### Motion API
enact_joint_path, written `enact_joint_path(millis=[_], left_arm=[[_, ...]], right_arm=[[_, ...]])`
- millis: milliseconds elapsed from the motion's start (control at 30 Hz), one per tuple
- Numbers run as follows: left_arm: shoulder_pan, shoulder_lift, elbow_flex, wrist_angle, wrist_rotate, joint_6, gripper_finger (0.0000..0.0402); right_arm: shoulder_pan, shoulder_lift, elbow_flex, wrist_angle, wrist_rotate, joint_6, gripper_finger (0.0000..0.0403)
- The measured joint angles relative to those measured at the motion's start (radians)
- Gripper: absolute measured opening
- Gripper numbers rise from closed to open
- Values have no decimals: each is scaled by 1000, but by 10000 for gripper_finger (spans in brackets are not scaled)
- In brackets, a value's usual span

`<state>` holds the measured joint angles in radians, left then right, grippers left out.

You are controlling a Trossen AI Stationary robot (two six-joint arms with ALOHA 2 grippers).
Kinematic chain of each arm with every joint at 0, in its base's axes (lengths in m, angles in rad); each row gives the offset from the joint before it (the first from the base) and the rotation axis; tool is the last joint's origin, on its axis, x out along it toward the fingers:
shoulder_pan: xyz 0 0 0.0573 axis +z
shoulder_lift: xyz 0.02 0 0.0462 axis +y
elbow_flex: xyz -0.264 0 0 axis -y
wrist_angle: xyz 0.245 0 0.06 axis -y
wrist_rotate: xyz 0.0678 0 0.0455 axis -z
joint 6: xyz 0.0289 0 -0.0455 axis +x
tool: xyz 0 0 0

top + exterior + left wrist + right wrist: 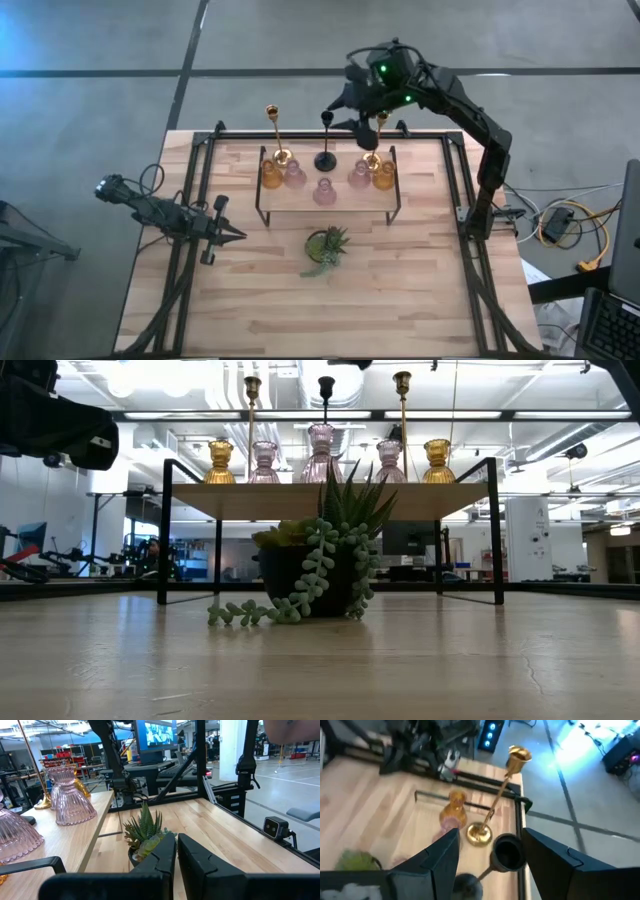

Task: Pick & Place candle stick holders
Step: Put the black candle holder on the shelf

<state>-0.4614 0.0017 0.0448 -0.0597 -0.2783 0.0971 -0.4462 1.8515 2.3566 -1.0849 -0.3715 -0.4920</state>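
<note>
Currently the approach-to-grasp step is judged to be in hand: the right gripper (490,855) is positioned above the back of the shelf (330,208), jaws part open, nothing held. In the right wrist view the cup top of the black candle stick holder (507,852) is seen between the two fingers (437,857), not yet touched as far as can be told. In the high view the same black holder (326,140) is seen at the shelf's rear middle, just beside the right gripper (358,118).

Next move, as judged: a descent so the jaws bracket the slim stem, then a closing. Care is called for, since the stick is thin and tall and could be tipped by an off-centre squeeze.

Neighbours are close. One gold candle stick holder (274,135) is placed on the shelf's left rear, the other gold holder (376,140) on the right rear, almost under the right arm. The squat amber holders (271,175) and pink holders (324,191) are lined along the shelf in front of the sticks. All five squat ones and the three sticks are seen in a row in the low view, on top of the shelf.

The left gripper (228,234) is parked well above the table, left of the shelf, jaws shut on nothing, pointed toward the spiky green plant (327,247), which is set on the table in front of the shelf.
</note>
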Motion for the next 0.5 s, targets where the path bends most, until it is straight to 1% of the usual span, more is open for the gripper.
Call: enact_joint_path(millis=[33,167,233,433,500], left_arm=[[0,0,0,0,0,0,26],[0,0,0,0,0,0,26],[0,0,0,0,0,0,26],[0,0,0,0,0,0,26],[0,0,0,0,0,0,26]], right_arm=[[11,0,0,-7,30,-25,210],[58,0,0,-43,211,-128,210],[77,0,0,-43,271,-159,208],[94,0,0,-43,279,-166,195],[96,0,0,-43,297,-167,192]])
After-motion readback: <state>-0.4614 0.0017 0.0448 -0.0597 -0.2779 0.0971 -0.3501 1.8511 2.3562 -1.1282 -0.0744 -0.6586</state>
